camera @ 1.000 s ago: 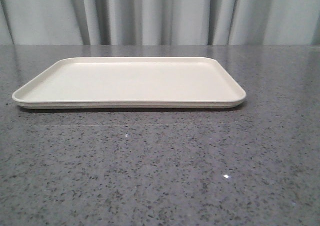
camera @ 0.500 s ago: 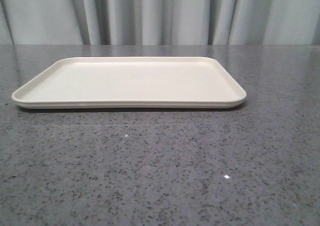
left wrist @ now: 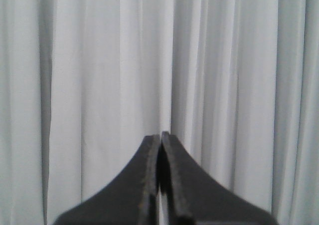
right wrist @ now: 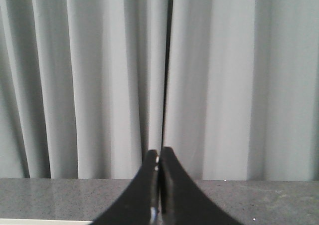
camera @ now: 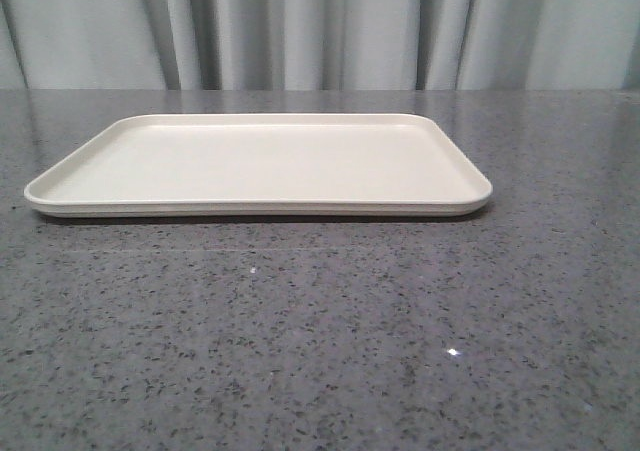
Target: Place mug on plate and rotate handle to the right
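The plate [camera: 258, 164] is a wide cream-white tray lying flat on the grey speckled table in the front view, with nothing on it. A thin strip of its rim [right wrist: 45, 221] shows in the right wrist view. The mug and its handle are out of view in every frame. Neither arm appears in the front view. My left gripper [left wrist: 160, 135] is shut with nothing between its fingers and faces the pale curtain. My right gripper [right wrist: 159, 151] is shut too, pointing at the curtain above the table's far edge.
The grey speckled table [camera: 320, 331] stretches from the plate to the near edge. A pale pleated curtain [camera: 320, 26] hangs behind the table's far edge.
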`<action>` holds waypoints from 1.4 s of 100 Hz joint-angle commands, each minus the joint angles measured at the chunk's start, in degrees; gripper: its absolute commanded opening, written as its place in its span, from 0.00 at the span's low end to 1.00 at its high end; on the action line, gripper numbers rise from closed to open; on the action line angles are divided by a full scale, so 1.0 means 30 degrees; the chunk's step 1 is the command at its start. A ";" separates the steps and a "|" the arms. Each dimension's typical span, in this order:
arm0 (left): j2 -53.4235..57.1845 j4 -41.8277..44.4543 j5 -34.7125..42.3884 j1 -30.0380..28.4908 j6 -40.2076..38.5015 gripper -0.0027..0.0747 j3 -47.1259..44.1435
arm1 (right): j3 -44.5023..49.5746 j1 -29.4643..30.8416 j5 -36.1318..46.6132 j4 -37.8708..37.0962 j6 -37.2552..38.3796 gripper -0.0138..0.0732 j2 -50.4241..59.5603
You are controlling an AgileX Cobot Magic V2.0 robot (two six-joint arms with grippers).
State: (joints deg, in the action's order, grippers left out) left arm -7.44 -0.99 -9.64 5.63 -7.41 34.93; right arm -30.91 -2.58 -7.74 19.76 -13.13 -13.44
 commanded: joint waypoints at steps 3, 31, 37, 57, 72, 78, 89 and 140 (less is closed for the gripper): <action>-0.2200 -0.0145 -0.1176 -0.0025 -0.0183 0.01 0.2857 | -0.2595 0.0129 -0.0042 0.0063 -0.0220 0.21 -0.1595; -0.6662 0.0815 -0.4511 -0.0025 -0.0041 0.01 0.7753 | -0.5977 0.0129 -0.0599 0.0063 -0.0220 0.57 -0.3464; -0.7494 0.0869 -0.5231 -0.0025 0.0031 0.01 0.8519 | -0.6079 0.0129 -0.0477 0.0063 -0.0220 0.57 -0.3481; -0.9524 0.0881 -0.7273 -0.0025 0.0031 0.15 1.0749 | -0.6078 0.0129 0.0187 0.0046 -0.0220 0.57 -0.3461; -1.0551 0.0913 -0.8047 -0.0025 0.0031 0.43 1.1892 | -0.6078 0.0129 0.0610 0.0046 -0.0220 0.57 -0.3461; -1.0777 0.1020 -0.8333 -0.0025 0.0031 0.53 1.2246 | -0.6078 0.0129 0.0806 0.0046 -0.0220 0.57 -0.3461; -1.1040 0.1325 -0.8542 -0.0025 0.0031 0.61 1.2706 | -0.6078 0.0129 0.1300 0.0046 -0.0220 0.57 -0.3461; -1.3400 0.5650 -1.4918 -0.0025 0.0031 0.60 1.7334 | -0.7958 0.0129 -0.0831 -0.1232 -0.0632 0.58 -0.5230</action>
State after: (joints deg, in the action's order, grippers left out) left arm -45.30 11.94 -52.06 5.63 -7.21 83.08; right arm -50.95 -2.58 -11.70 17.69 -13.88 -26.08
